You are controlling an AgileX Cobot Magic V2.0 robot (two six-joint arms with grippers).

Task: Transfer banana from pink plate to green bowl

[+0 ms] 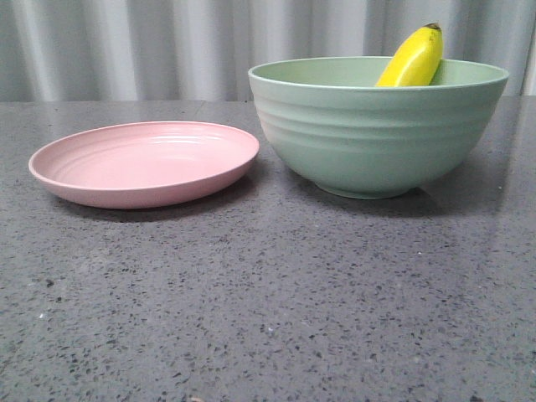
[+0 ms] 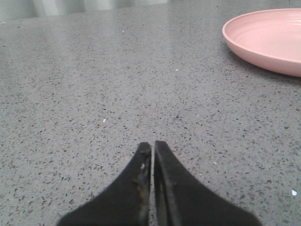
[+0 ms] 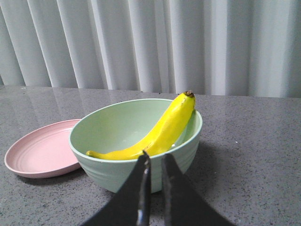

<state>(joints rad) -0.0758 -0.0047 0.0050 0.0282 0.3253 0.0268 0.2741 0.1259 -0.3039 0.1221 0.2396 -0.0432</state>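
Right gripper [image 3: 153,162]: slightly open and empty, with a narrow gap between the dark fingers; it hangs clear of the green bowl [image 3: 136,146], on the side away from the curtain.
Left gripper [image 2: 152,148]: closed and also holding nothing, low over bare worktop [image 2: 94,94], apart from the pink plate [image 2: 268,40].
Banana [image 3: 155,134]: inside the green bowl, one end high against the near left wall, just inside the rim, the other leaning on the wall with its dark tip poking above the rim on the far right side; in the front view only that upper end shows [image 1: 412,57].
Pink plate: bare, towards the left of the worktop in the front view [image 1: 142,163], its rim just beside the bowl [image 1: 377,126]; I cannot tell whether they touch.
Task state: looks complete, banana off the plate and settled in the bowl.
Handling, banana: probably light, fairly firm, with a smooth glossy skin that could slip or bruise under a hard pinch; the thick middle of the curve looks the safest place to grip, across its width.
Handling, bowl: deep and ridged, likely light enough to slide if nudged.
Surface: dark grey speckled stone-look top [image 1: 268,301], flat, faintly reflective, likely slick.
Room: pale pleated curtain [image 3: 155,42] behind the far edge.
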